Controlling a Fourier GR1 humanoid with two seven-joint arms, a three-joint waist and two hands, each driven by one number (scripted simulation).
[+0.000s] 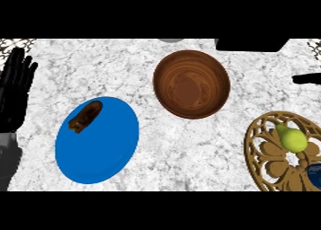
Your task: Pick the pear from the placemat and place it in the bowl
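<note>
A yellow-green pear point(292, 138) lies on a round golden openwork placemat point(267, 170) at the lower right. The brown wooden bowl point(191, 84) stands empty at the upper middle, up and to the left of the pear. My left hand point(11, 92) rests open at the left edge, fingers up. Only a black tip of my right hand point(313, 79) shows at the right edge, straight and pointing left, well above the pear and right of the bowl, holding nothing.
A blue plate point(96, 140) at the lower left carries a dark brown piece of food point(86, 117). A black object point(250, 44) sits at the counter's far edge. A dark blue shape point(320, 174) overlaps the placemat's right side.
</note>
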